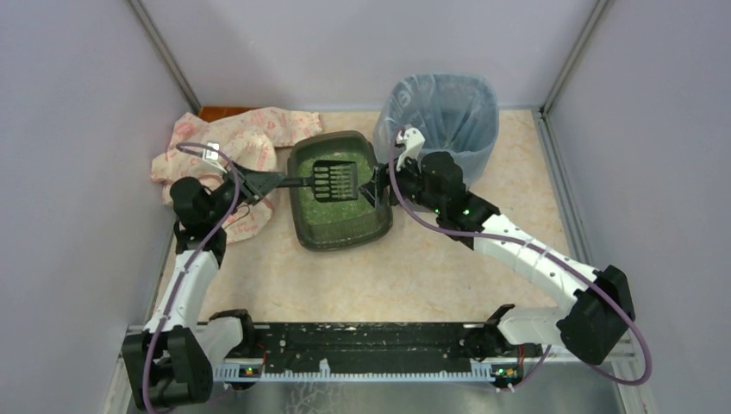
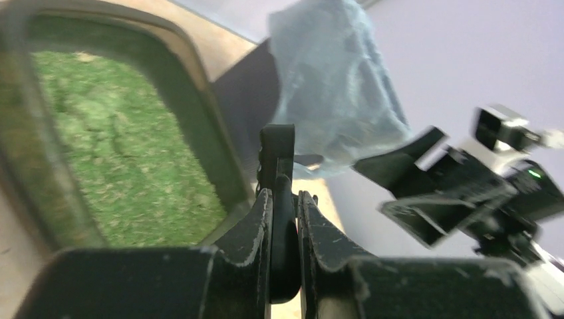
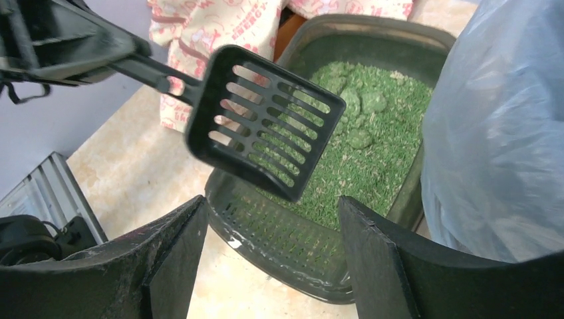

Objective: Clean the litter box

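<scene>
The litter box (image 1: 341, 242), a dark grey-green tray of green litter, sits at the table's middle back. A black slotted scoop (image 1: 334, 179) hangs level over the litter with nothing visible on it. My left gripper (image 1: 259, 183) is shut on the scoop's handle (image 2: 278, 159) at the box's left rim. My right gripper (image 1: 372, 191) is open and empty at the box's right rim. In the right wrist view its jaws (image 3: 273, 203) straddle the box's near wall (image 3: 292, 256), with the scoop (image 3: 266, 123) just ahead. A few litter clumps (image 3: 362, 109) lie in the far part of the box.
A bin lined with a blue-grey bag (image 1: 444, 116) stands right behind the box's right side, close to my right gripper. A pink patterned cloth bag (image 1: 233, 151) lies left of the box under my left arm. Grey walls close in the left, back and right.
</scene>
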`<state>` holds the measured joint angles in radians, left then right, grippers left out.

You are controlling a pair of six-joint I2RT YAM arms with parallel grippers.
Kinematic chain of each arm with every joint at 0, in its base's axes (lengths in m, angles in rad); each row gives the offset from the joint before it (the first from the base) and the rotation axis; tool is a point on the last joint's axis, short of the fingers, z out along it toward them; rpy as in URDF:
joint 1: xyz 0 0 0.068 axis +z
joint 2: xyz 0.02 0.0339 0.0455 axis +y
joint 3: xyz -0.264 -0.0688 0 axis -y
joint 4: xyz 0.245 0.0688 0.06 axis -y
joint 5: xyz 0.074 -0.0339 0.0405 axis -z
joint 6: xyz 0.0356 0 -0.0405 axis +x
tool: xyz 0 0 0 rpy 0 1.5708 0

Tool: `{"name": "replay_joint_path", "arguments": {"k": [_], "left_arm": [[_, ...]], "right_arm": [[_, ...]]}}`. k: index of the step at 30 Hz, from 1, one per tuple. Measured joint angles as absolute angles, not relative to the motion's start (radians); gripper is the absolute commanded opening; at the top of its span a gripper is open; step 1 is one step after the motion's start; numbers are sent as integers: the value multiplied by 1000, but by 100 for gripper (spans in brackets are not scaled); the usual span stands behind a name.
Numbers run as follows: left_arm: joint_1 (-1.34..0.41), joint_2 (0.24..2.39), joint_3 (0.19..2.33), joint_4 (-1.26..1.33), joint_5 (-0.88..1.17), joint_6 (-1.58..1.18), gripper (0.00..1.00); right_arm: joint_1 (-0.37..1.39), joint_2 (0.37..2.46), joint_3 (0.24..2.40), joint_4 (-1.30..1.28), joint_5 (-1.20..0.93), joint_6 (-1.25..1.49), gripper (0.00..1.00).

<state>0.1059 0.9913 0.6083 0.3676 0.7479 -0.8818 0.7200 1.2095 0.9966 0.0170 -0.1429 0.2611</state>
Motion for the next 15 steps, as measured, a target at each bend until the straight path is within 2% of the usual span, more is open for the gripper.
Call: {"name": "replay_joint_path", "arguments": {"k": [6, 15], "left_arm": [[146, 993, 534, 667, 920, -1089, 0], [177, 1036, 467, 1010, 1033, -1340, 0]], "right_arm": [[759, 1285, 997, 15, -113, 253, 73], [777, 1306, 997, 24, -99, 253, 73]]}}
